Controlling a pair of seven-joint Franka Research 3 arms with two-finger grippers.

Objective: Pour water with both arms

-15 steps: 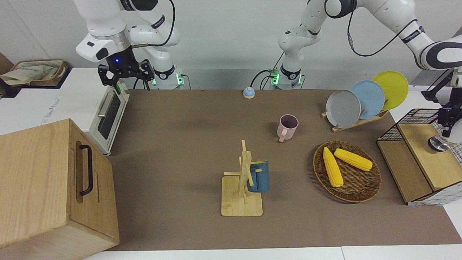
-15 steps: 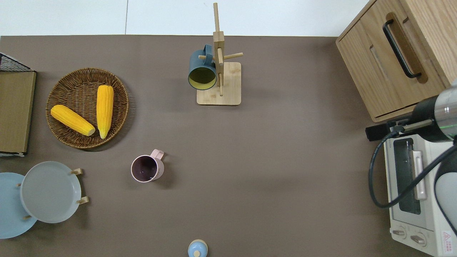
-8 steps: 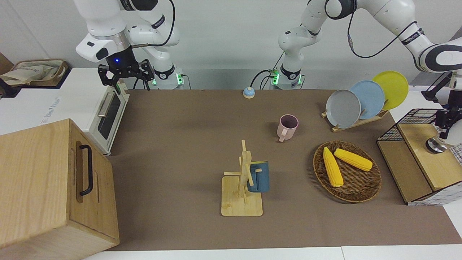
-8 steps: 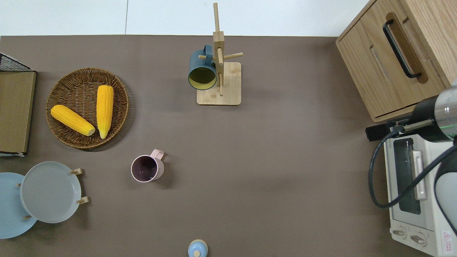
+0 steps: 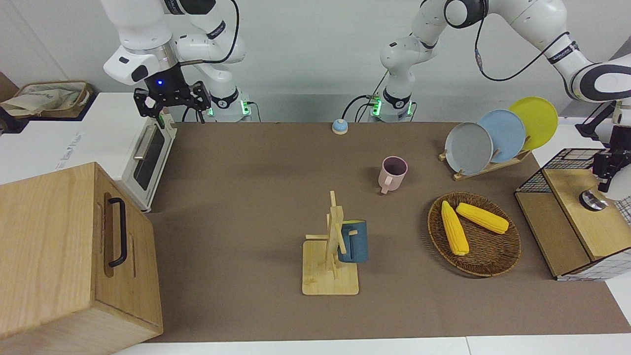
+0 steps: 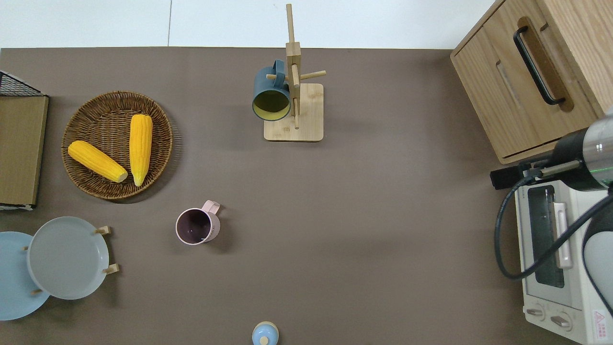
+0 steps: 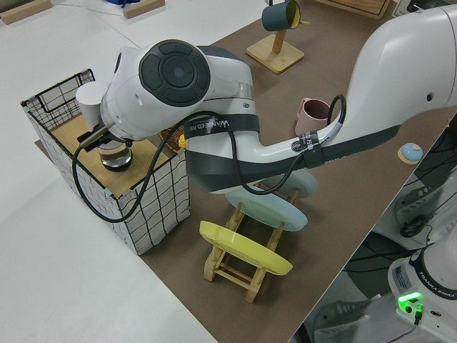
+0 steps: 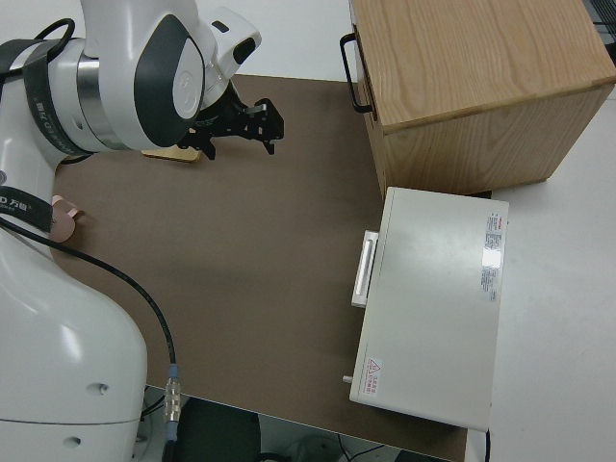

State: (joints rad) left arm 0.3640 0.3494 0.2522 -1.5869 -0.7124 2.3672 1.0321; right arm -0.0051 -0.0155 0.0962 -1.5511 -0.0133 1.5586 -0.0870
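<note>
Main risk: your left gripper (image 5: 607, 172) is setting down the metal-lidded vessel (image 5: 593, 199) on the wire-sided wooden shelf (image 5: 572, 217), at the left arm's end of the table. An uneven release could, I'd judge, tip it or shove it along the shelf. The wire rim (image 7: 50, 91) just beside the wrist is a snag point. Can't tell how wide that claw is, or whether it touches the lid. Pink mug (image 5: 392, 173), the likely pour target, sits well apart from it. Right gripper (image 5: 171, 101) is parked, fingers spread, holding nothing.
</note>
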